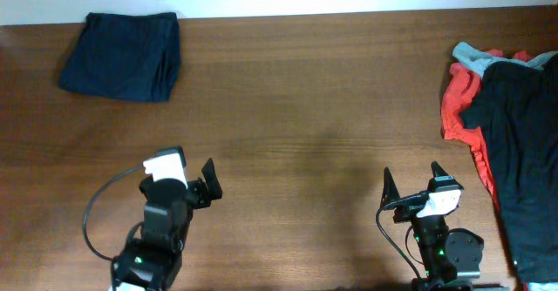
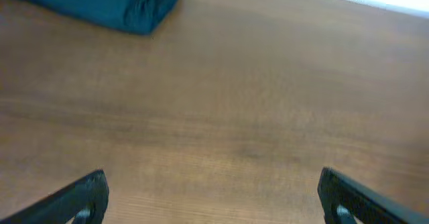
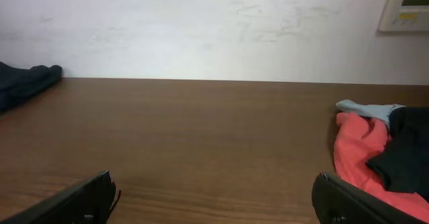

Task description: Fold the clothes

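Observation:
Folded dark navy shorts (image 1: 124, 56) lie at the table's far left; they also show in the left wrist view (image 2: 100, 3) and the right wrist view (image 3: 23, 83). A pile of clothes lies at the right edge: a black garment (image 1: 523, 143) on top of an orange-red one (image 1: 458, 108) and a grey one (image 1: 475, 57). The pile also shows in the right wrist view (image 3: 375, 150). My left gripper (image 1: 193, 182) is open and empty near the front left. My right gripper (image 1: 411, 178) is open and empty at the front right, left of the pile.
The brown wooden table (image 1: 305, 108) runs to a white wall (image 3: 201, 29) at the back. A wall panel (image 3: 405, 6) hangs at the upper right. A black cable (image 1: 96, 213) loops beside the left arm.

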Controlling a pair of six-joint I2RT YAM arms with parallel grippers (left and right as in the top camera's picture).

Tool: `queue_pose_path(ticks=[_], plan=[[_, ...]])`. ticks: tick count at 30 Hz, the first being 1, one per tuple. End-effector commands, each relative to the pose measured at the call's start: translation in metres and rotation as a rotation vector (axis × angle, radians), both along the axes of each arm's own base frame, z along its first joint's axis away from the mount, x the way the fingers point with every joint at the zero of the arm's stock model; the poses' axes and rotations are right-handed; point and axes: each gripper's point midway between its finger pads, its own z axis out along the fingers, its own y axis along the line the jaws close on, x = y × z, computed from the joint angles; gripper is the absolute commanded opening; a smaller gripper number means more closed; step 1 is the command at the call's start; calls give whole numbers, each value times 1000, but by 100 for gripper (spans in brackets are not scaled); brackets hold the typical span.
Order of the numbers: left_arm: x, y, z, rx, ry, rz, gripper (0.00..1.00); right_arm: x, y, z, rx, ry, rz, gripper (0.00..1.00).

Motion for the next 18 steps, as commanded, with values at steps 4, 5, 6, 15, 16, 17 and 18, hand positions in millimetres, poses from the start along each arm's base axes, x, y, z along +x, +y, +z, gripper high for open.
queue_pose_path(ticks=[4, 5, 6, 15, 16, 17, 18], plan=[[-11, 5, -28, -10, -88, 4, 99, 0, 0, -2, -6, 1, -1, 99], [-11, 5, -30, -13, -101, 4, 99, 0, 0, -2, -6, 1, -1, 99], [-12, 5, -32, -16, -108, 4, 99, 0, 0, -2, -6, 1, -1, 99], [-24, 9, -46, -23, -140, 7, 99, 0, 0, -2, -6, 1, -1, 99], [-24, 12, -44, -19, -145, 19, 99, 0, 0, -2, -6, 1, -1, 99], [-24, 14, -43, -15, -152, 32, 99, 0, 0, -2, -6, 1, -1, 99], [-25, 17, -41, -13, -160, 45, 99, 0, 0, -2, -6, 1, -1, 99]])
